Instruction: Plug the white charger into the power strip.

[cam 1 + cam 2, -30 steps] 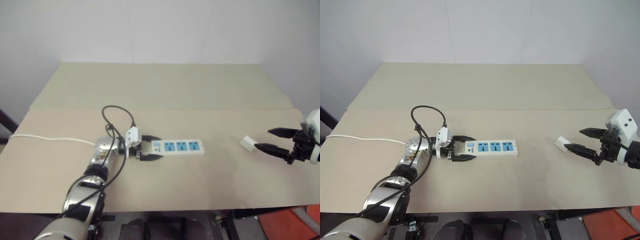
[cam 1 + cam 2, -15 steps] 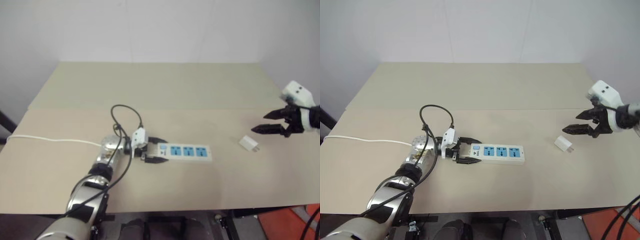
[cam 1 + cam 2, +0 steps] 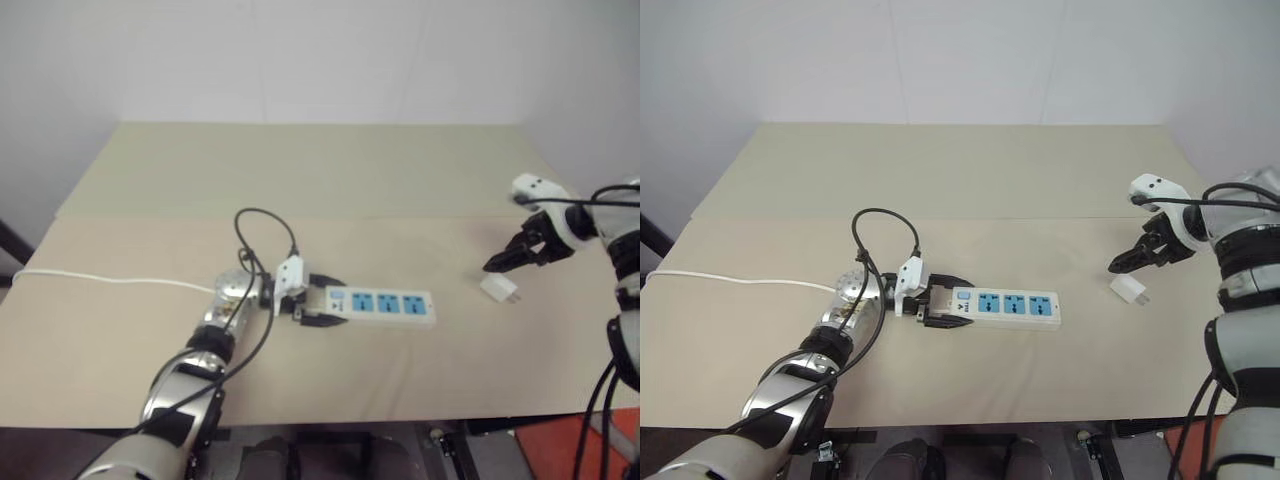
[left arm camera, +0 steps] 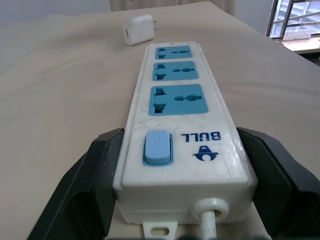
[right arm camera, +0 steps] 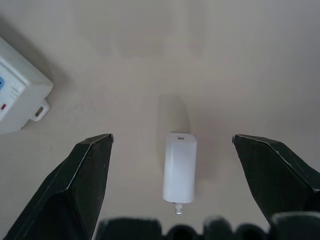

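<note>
Two grippers | right gripper spread wide, above white charger, prongs toward wrist | left gripper pinching power strip switch end

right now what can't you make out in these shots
- Power strip: its switch end sits between the left gripper fingers; the far sides are hidden in the left wrist view.
- White charger: prongs clear of the right gripper base in the right wrist view.
- Thin white cord: runs off the table edge.
</note>
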`<state>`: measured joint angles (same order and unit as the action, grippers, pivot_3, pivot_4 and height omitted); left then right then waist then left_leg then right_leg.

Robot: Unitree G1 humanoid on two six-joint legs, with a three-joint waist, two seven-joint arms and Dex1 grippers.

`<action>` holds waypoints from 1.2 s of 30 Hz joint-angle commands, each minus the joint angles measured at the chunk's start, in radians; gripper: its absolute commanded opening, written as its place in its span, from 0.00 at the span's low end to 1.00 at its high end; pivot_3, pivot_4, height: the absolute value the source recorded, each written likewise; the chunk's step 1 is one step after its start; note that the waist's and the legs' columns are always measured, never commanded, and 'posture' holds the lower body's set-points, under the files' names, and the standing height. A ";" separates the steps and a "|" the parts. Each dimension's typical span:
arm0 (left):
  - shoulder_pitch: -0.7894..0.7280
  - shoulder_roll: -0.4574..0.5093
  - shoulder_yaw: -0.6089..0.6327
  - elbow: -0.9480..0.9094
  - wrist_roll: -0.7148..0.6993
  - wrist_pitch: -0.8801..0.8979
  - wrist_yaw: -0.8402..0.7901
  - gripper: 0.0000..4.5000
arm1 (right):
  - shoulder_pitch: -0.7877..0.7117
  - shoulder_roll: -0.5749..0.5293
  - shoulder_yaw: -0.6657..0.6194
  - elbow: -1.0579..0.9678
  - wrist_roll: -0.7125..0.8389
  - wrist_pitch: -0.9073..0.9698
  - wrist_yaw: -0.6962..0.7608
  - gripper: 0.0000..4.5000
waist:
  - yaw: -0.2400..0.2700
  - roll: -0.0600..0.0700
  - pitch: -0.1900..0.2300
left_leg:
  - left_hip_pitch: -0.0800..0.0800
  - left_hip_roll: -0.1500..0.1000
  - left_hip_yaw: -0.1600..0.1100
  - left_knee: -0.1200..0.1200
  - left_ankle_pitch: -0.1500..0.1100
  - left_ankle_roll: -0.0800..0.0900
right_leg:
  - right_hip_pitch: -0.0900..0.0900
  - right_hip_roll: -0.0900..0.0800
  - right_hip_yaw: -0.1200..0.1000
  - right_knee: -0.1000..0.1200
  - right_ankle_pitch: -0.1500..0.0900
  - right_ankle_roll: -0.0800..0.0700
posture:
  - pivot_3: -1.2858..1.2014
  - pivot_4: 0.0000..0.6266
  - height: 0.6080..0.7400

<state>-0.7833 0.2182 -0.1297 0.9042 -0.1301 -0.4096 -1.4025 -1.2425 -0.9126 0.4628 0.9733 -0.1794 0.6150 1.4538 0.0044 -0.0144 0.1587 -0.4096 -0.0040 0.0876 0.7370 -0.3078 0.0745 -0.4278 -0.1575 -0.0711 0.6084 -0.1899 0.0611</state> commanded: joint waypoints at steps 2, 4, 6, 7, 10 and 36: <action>-0.013 -0.014 -0.010 -0.037 0.002 0.001 0.011 0.72 | -0.042 0.020 -0.003 0.079 -0.054 -0.056 0.003 1.00 | -0.002 0.000 0.000 | 0.000 0.000 0.000 0.000 0.000 0.000 | 0.000 0.000 0.000 0.000 0.000 0.000 | 0.52 0.24 1.00; -0.009 -0.014 -0.010 -0.040 0.003 0.002 0.015 0.72 | -0.046 0.035 -0.006 0.107 -0.071 -0.068 0.003 1.00 | -0.004 0.000 0.000 | 0.000 0.000 0.000 0.000 0.000 0.000 | 0.000 0.000 0.000 0.000 0.000 0.000 | 0.52 0.24 1.00; -0.002 -0.014 -0.010 -0.047 0.003 0.004 0.019 0.72 | -0.047 0.047 -0.009 0.131 -0.085 -0.084 -0.004 1.00 | -0.006 0.000 0.000 | 0.000 0.000 0.000 0.000 0.000 0.000 | 0.000 0.000 0.000 0.000 0.000 0.000 | 0.52 0.24 1.00; 0.001 -0.014 -0.011 -0.050 0.003 0.004 0.020 0.72 | -0.048 0.052 -0.011 0.142 -0.091 -0.090 -0.009 1.00 | -0.007 0.000 0.000 | 0.000 0.000 0.000 0.000 0.000 0.000 | 0.000 0.000 0.000 0.000 0.000 0.000 | 0.52 0.24 1.00; 0.010 -0.013 -0.013 -0.062 0.003 0.008 0.025 0.72 | -0.050 0.068 -0.020 0.169 -0.105 -0.103 -0.019 1.00 | -0.009 0.000 0.000 | 0.000 0.000 0.000 0.000 0.000 -0.001 | 0.000 0.000 0.000 0.000 0.000 0.000 | 0.52 0.24 1.00; 0.071 -0.013 -0.021 -0.163 0.001 0.067 0.090 0.72 | -0.021 0.158 -0.058 0.281 -0.166 -0.176 -0.131 0.91 | -0.020 0.001 0.000 | 0.002 0.000 0.000 -0.002 0.001 -0.002 | 0.001 0.000 0.000 0.000 0.000 0.000 | 0.52 0.24 1.00</action>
<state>-0.7126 0.2145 -0.1404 0.7750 -0.1220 -0.3467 -1.3202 -1.2568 -0.7502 0.4180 1.2517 -0.3365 0.4524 1.3278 -0.0155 -0.0130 0.1586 -0.4071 -0.0040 0.0876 0.7354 -0.3063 0.0719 -0.4262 -0.1571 -0.0710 0.6085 -0.1900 0.0611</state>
